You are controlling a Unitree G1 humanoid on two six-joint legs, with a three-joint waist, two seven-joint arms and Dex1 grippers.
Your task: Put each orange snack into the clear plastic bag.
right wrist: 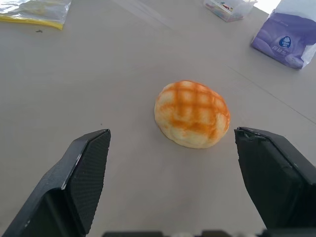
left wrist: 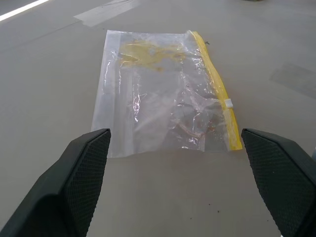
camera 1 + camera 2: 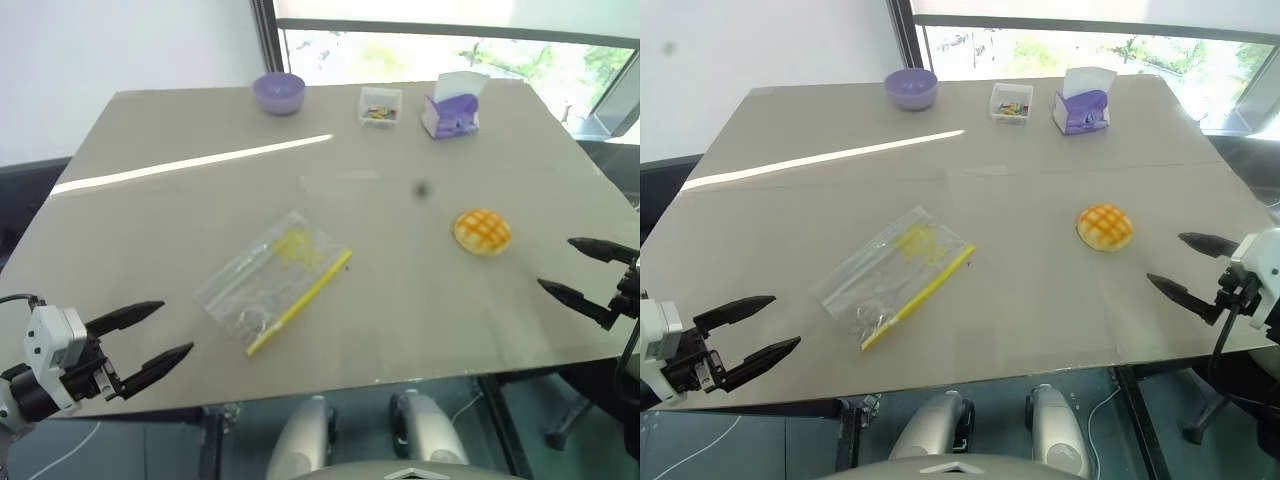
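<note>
Bun [image 3: 482, 231]: round, domed, orange-yellow with a criss-cross top; sits dome up on the right half of the table [image 3: 150, 230], alone, with no long axis to speak of.

Plastic bag [image 3: 272, 281]: clear, flat, empty, lying left of centre and well apart from the bun. Long axis runs diagonally, from the near left toward the far right. Yellow seal strip [image 3: 300, 303] along the edge facing the bun; faint yellow print at the far end.

Right gripper [image 3: 1189, 266]: fingers spread wide, holding nothing, level with the table's right edge, near the bun and pointing at it, not touching.

Left gripper [image 3: 157, 334]: fingers spread wide, holding nothing, at the near left corner, pointing at the bag's near end.

Far edge of table, left to right: purple bowl [image 3: 278, 92], small clear box [image 3: 380, 106] of coloured bits, purple tissue box [image 3: 452, 105].
</note>
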